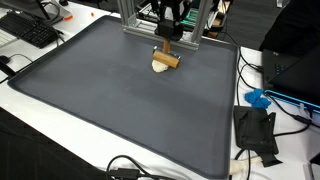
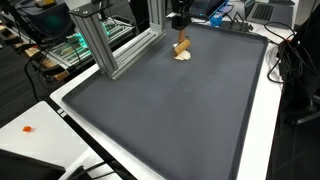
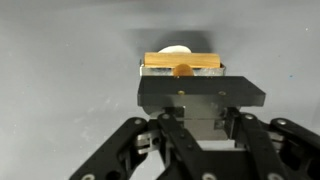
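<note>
Fingers [image 1: 170,40]: pinching tan wooden roller by its black mount above white round piece [image 3: 178,48].
Edges: close to dark grey counter [image 1: 120,110] far rim, beside aluminium frame [image 2: 105,45].

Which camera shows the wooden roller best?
The wrist view: the wooden roller sits centre, close up, a pale object just beyond. Both exterior views show it only as a small tan shape far across the mat.

Claw [image 1: 168,44] hangs pointing straight down; jaw spacing hidden.
</note>
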`<state>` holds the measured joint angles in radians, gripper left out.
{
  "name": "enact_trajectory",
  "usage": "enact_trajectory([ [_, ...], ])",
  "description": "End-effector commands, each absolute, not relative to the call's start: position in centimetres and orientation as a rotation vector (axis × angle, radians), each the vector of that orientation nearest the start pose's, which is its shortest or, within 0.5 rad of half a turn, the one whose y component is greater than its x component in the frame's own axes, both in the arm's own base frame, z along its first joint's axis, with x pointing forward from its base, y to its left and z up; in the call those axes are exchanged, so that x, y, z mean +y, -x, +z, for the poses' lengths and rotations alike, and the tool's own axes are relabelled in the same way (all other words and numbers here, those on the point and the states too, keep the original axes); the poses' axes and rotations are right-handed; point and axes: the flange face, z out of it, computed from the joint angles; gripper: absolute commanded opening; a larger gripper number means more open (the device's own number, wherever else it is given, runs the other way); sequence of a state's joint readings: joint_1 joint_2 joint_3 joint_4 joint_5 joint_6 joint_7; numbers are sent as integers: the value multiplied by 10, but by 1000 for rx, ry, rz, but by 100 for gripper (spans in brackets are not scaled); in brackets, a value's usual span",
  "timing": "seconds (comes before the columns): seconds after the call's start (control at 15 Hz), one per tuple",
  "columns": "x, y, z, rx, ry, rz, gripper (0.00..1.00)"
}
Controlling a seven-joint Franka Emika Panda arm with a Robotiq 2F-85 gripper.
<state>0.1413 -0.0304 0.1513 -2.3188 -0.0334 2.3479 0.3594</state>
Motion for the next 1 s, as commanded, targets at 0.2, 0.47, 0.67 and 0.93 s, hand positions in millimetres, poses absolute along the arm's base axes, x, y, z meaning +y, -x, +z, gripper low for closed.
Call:
enact_trajectory([
  [0.2,152,-484,324,-287,3105,-210,22],
  [0.47,151,-484,318,-382,3076,-261,22],
  [0.67,147,-485,319,-378,3084,-274,22],
  [0.93,147,-487,323,-309,3102,-260,22],
])
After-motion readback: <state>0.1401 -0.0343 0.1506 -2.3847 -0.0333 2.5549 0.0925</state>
